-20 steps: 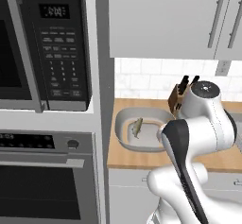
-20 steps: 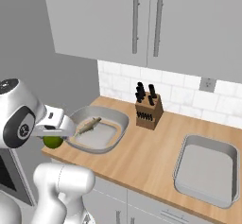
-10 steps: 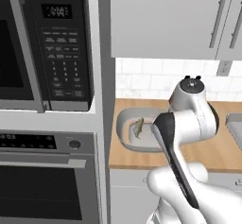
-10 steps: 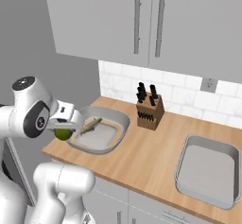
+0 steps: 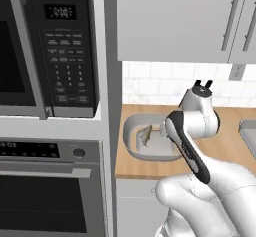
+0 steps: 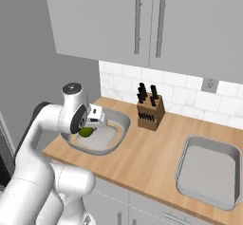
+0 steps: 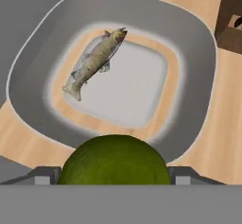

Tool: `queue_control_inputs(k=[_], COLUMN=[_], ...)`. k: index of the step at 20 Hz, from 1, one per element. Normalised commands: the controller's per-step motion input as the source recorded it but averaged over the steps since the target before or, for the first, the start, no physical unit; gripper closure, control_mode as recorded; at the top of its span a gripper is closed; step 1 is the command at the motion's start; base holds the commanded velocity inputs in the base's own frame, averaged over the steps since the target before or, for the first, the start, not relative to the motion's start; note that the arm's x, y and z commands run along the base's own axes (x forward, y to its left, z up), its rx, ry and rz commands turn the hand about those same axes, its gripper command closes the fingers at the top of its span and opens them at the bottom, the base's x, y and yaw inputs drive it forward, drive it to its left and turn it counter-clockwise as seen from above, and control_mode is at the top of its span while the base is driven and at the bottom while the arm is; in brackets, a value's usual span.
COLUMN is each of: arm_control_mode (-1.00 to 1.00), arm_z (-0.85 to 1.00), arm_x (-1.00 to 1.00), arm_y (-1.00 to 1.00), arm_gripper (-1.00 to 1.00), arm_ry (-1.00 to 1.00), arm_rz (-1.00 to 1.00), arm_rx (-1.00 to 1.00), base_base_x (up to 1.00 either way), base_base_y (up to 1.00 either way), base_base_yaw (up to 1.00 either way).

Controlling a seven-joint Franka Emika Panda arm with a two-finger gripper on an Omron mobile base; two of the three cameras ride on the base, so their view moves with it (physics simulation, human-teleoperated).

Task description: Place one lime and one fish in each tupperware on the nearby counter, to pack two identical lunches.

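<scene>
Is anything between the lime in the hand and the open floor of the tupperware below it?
Nothing visible. The lime hangs over the tupperware's near rim; the fish lies to one side, leaving bare floor beside it.

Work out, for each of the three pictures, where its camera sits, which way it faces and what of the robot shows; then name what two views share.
Left base view: behind-left, facing the microwave, oven and tupperware; white arm rises lower right.
Right base view: behind-right, overlooking the counter, knife block and a grey tray; arm at left, gripper holding a lime.
Hand view: on the hand, looking down into the tupperware.
Shared: the hand and left base views both show the fish.
</scene>
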Motion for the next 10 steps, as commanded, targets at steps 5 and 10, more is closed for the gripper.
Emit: queue_control_inputs(k=[5,10], arm_control_mode=[-1.0,-1.0], arm_z=[-0.58,-0.18], arm_x=[1.0,1.0], arm_y=[-0.02,-0.12], arm_gripper=[1.0,1.0], arm_ry=[0.09,0.19], arm_rz=[0.02,0.0], arm_rx=[0.0,0.0], base_base_x=[0.0,0.0], base_base_y=[0.0,0.0], base_base_yaw=[0.0,0.0])
